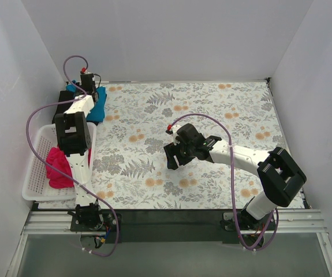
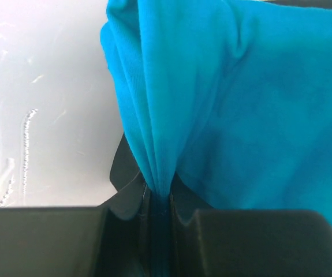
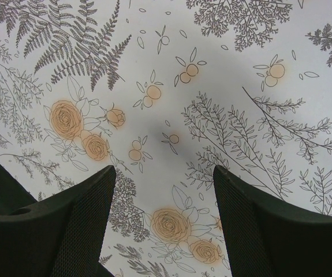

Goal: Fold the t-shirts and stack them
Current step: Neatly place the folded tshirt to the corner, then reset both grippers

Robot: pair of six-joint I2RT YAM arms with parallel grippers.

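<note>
Cloth of the teal shirt is pinched tight in the left gripper, far left on the flowery cover. The right gripper hangs spread wide, holding nothing. Next, I think: pull the shirt out flat.

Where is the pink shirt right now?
In the overhead view, the pink shirt lies bunched in the white basket at the left edge of the table, beside the left arm, with the blue shirt farther back.

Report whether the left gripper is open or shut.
Shut. In the left wrist view, the left gripper has its fingers pressed together on a bunched fold of the teal-blue t-shirt, with no gap between them.
</note>
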